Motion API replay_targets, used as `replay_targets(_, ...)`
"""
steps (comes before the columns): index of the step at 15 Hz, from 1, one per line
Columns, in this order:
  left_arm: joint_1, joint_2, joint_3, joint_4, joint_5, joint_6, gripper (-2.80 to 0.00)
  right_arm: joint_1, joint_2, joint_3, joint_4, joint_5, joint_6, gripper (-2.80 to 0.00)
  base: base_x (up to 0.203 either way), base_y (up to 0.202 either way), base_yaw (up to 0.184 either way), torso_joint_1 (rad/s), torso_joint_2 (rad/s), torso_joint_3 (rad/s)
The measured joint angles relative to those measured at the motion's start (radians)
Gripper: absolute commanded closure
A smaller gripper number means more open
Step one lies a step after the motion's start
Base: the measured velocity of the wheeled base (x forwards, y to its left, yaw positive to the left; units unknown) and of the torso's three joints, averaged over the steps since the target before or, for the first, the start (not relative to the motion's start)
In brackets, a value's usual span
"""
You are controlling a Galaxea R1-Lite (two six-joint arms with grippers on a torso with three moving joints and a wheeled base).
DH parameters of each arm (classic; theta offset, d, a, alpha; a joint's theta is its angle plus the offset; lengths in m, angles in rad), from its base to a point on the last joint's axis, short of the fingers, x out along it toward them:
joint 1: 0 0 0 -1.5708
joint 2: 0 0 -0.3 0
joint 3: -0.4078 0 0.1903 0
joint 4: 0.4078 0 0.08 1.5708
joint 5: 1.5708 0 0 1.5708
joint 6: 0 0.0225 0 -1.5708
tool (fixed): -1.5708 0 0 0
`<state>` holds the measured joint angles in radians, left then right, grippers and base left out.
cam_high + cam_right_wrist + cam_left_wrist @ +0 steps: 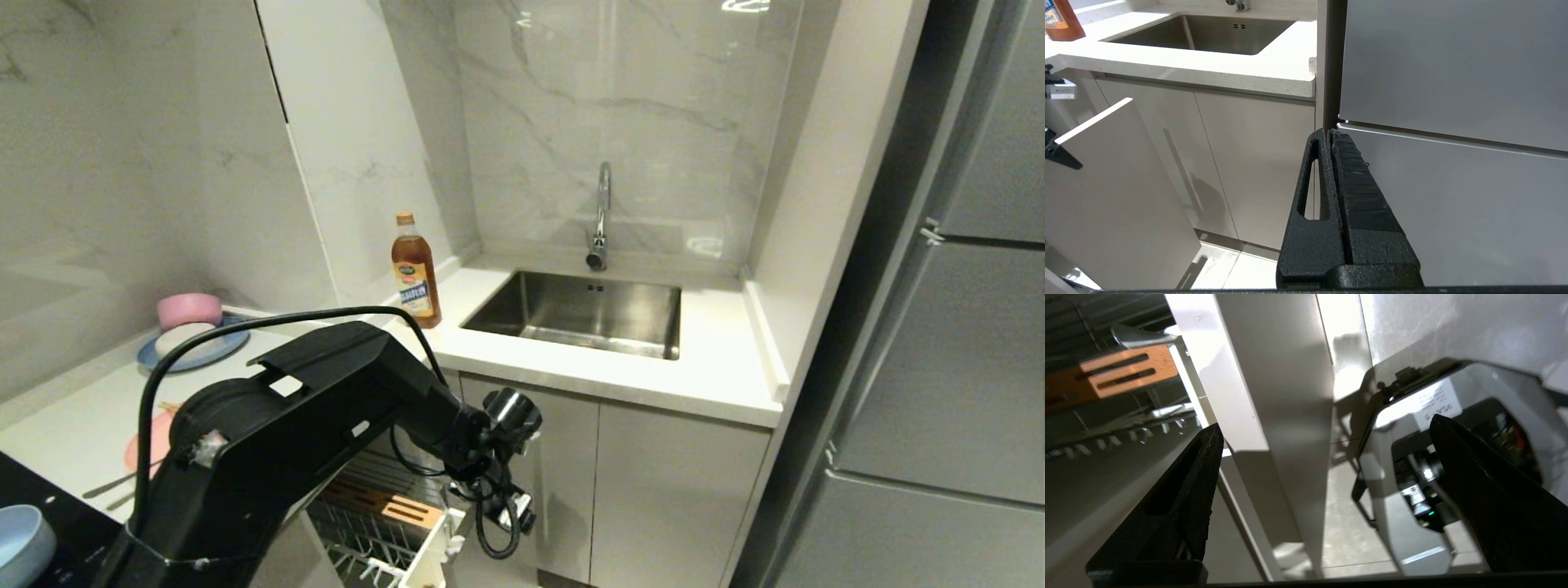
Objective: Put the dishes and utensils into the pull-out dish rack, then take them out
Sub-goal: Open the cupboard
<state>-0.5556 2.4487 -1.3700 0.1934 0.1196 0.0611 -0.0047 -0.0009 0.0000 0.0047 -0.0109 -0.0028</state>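
The pull-out dish rack (pixel 371 531) stands pulled out below the counter, with its slotted wooden strip (pixel 384 505) showing. My left gripper (pixel 510 518) hangs open at the rack's front. In the left wrist view the left gripper (pixel 1323 422) has its jaws spread wide, and the rack's pale grey front panel (pixel 1278 396) rises between them, not gripped. The wooden strip (pixel 1122 371) lies behind it. The pink plate (pixel 151 445), mostly hidden by my arm, and metal utensils (pixel 110 488) lie on the counter. The light-blue bowl (pixel 20 543) sits at the near left. My right gripper (pixel 1329 132) is parked and shut on nothing.
A darker blue plate (pixel 192 349) with a small pink bowl (pixel 189 309) sits at the back left. An oil bottle (pixel 415 273) stands beside the steel sink (pixel 584 314) and its faucet (pixel 602 212). A grey fridge (pixel 939 367) fills the right side.
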Motion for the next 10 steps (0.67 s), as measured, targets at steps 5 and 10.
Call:
replay_targets(5, -0.037, -0.006, 0.017, 0.0, -0.001, 0.089, -2.8, 0.0, 0.0, 0.0, 0.0, 0.0, 0.0, 0.0, 0.0, 0.0, 0.0, 0.0, 0.0, 0.0)
replay_targets(10, -0.067, -0.01, 0.014, -0.003, -0.017, 0.126, -2.8, 0.0, 0.0, 0.0, 0.0, 0.0, 0.0, 0.0, 0.0, 0.0, 0.0, 0.0, 0.0, 0.0)
